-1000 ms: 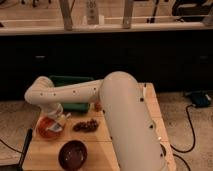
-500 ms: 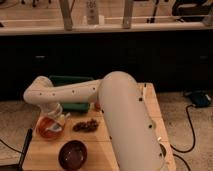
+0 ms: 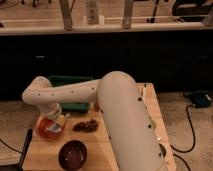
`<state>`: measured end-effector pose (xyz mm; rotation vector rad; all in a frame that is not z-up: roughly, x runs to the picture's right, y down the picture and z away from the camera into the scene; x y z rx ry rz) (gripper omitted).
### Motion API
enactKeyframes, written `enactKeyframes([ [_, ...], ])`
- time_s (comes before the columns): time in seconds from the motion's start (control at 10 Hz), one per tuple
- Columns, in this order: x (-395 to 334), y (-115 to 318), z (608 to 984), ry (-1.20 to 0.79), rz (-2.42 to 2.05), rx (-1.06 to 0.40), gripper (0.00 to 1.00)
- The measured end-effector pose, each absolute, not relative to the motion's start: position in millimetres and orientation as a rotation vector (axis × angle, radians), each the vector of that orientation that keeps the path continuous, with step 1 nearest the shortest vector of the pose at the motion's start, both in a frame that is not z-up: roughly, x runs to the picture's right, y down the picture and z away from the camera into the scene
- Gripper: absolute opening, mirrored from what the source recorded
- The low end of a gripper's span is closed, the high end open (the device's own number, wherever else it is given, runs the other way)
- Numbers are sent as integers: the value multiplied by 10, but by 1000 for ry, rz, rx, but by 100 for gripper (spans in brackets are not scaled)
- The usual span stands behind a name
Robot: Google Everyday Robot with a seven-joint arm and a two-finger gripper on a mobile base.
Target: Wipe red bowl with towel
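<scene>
Presently we place the gripper (image 3: 56, 120) low over the red bowl (image 3: 49, 128) at the left side of the wooden table (image 3: 152, 107), with a pale piece that we take to be the towel (image 3: 61, 121) at its tip against the bowl's right inner edge; we cannot tell how the hand is set, nor whether it truly clamps the cloth. We judge the step in hand to be the wipe itself. To do it well, we keep the cloth pressed lightly on the inner wall and sweep around the rim, not across it, so that the bowl does not slide or tip toward the table's left edge, which lies near. We keep the downward load modest, since nothing visible braces the bowl. Outward from the hand, the white arm (image 3: 120, 115) runs right and then toward the near edge, hiding much of the tabletop. A small heap of dark brown bits (image 3: 86, 125) lies just right of the bowl, apart from it; a dark bowl (image 3: 73, 154) sits nearer to us; a green container (image 3: 67, 81) stands at the far side behind the arm. We keep the sweep clear of the heap.
</scene>
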<state>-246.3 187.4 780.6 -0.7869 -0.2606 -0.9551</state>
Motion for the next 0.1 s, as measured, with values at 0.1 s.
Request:
enactKeyframes([
  [0.1, -2464, 1876, 7801, -260, -956, -788, 2],
])
